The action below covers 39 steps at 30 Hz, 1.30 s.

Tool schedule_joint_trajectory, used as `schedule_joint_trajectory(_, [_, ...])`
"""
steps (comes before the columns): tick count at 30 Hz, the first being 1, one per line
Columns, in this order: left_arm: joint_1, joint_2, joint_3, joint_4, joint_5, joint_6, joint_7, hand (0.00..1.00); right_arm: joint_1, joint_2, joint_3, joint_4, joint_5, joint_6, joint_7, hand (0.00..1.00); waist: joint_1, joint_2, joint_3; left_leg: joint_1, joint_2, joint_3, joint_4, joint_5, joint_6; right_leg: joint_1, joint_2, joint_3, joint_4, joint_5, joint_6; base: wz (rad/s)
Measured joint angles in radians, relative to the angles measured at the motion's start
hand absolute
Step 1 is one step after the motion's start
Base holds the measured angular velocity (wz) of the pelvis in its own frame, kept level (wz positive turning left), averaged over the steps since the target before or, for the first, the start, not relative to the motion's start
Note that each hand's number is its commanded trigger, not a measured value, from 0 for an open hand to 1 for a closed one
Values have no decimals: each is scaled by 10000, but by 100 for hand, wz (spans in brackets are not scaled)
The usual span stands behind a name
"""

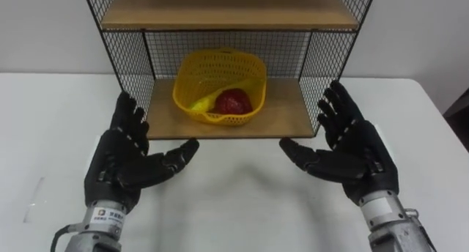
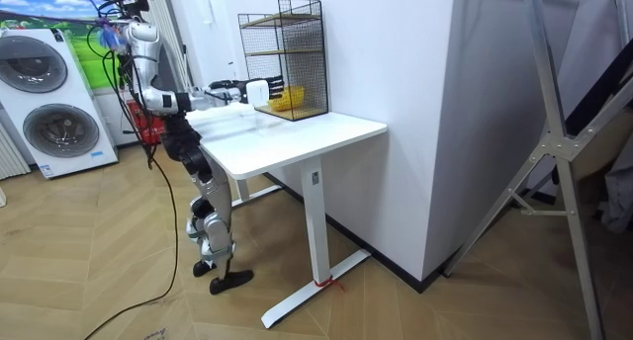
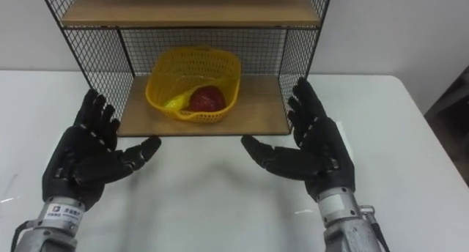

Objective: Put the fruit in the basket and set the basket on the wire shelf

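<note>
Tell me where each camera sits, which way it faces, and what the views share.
Left eye view: on the robot's head, looking down and forward at the white table and wire shelf; the left hand and right hand show, both open.
Right eye view: same head, slightly to the right, same scene and hands.
Room view: standing in the room beside the table, seeing the whole robot at the table's end.
Shared: all three show the yellow basket on the shelf's lower board.

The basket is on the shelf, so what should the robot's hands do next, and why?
Probably pull both hands back toward its body. The yellow basket already sits on the wire shelf with fruit inside, and the left hand and right hand are open, holding nothing.
</note>
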Motion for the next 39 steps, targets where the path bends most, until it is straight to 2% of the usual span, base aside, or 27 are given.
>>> schedule_joint_trajectory(8, [1, -14, 148, -26, 129, -573, 23, 0, 11, 1, -105, -38, -239, -472, -343, 0, 69, 25, -14, 87, 8, 108, -28, 0, 1, 8, 20, 121, 46, 1, 1, -4])
schedule_joint_trajectory(11, [-5, -4, 673, -354, 346, -607, 77, 0, 36, -1, -380, -364, -619, -558, -541, 0, 139, 48, -18, 84, 8, 121, -27, -1, 1, -41, 19, 140, 117, 0, 0, -5])
schedule_joint_trajectory(14, [-15, -15, 1459, -744, 548, -982, 225, 0, 42, -13, -974, -580, -878, -1003, -1079, 0, 278, 86, -36, 47, 15, 149, -30, -2, 1, -97, 16, 139, 136, 8, -12, -1])
schedule_joint_trajectory(16, [-17, -21, 2221, -853, 728, -1369, 791, 0, 10, -29, -1630, -632, -1159, -1171, -1588, 0, 362, 158, -71, 77, 13, 150, -82, -1, 1, -67, 15, 117, 116, 9, -11, 0])
schedule_joint_trajectory(20, [-9, -5, 3716, -1340, 904, -1474, 2061, 0, -4, -268, -2994, -765, -1598, -1174, -2630, 0, 491, 181, -61, 139, 0, 147, -176, 19, -4, -55, 12, 126, 125, 11, -12, 0])
schedule_joint_trajectory(22, [-20, 14, 4678, -1440, 978, -1719, 3022, 0, -54, -452, -3774, -1175, -1645, -1178, -3614, 0, 543, 131, 4, 231, -8, 139, -234, 35, -7, 21, 10, 126, 105, 7, -5, 0])
schedule_joint_trajectory(23, [-21, 13, 4891, -1453, 997, -1763, 3233, 0, -60, -460, -3950, -1324, -1687, -1179, -3869, 0, 549, 148, -2, 232, -8, 137, -234, 35, -7, 24, 11, 128, 101, 5, -4, 0])
schedule_joint_trajectory(25, [-17, 22, 5772, -1578, 1095, -1800, 3970, 0, -57, -466, -4641, -1803, -2310, -1361, -4700, 0, 548, 159, 0, 220, -12, 124, -212, 32, -12, -5, -4, 123, 94, -61, 4, 2])
schedule_joint_trajectory(28, [-1, 37, 6700, -2104, 1094, -1886, 4885, 0, -56, -591, -5561, -2009, -2397, -1577, -5525, 0, 547, 83, -8, 128, -15, 112, -174, 31, -16, -144, -9, 63, 111, -153, 62, 2])
schedule_joint_trajectory(31, [7, 80, 7377, -2294, 1102, -2160, 5617, 0, -37, -684, -6205, -2143, -2296, -1699, -6182, 0, 538, 66, -1, 108, -24, 97, -178, 32, -15, -168, -19, 36, 115, -136, 34, 0])
schedule_joint_trajectory(33, [6, 84, 7791, -2268, 1139, -2158, 6088, 0, 15, -684, -6570, -2175, -2348, -1707, -6585, 0, 516, 88, -5, 106, -24, 96, -179, 32, -14, -181, -23, 35, 126, -136, 35, 0])
schedule_joint_trajectory(35, [84, 100, 8260, -2103, 1199, -2156, 6425, 0, 57, -696, -7056, -2143, -2331, -1706, -7036, 0, 532, 129, -11, 114, -25, 92, -184, 32, -14, -146, -29, 33, 145, -128, 22, 0])
schedule_joint_trajectory(37, [358, 371, 8796, -1474, 1111, -2139, 6749, 0, 218, -796, -7739, -1503, -2232, -1803, -7616, 0, 526, 77, 5, 118, -31, 99, -183, 33, -16, -162, -52, 32, 317, -148, 0, 0])
schedule_joint_trajectory(39, [716, 523, 9223, -743, 460, -2093, 6950, 0, 403, -921, -8135, -768, -1896, -1649, -7972, 0, 535, 75, -9, 136, -45, 97, -182, 30, -18, -241, -161, 6, 344, -216, -5, 0])
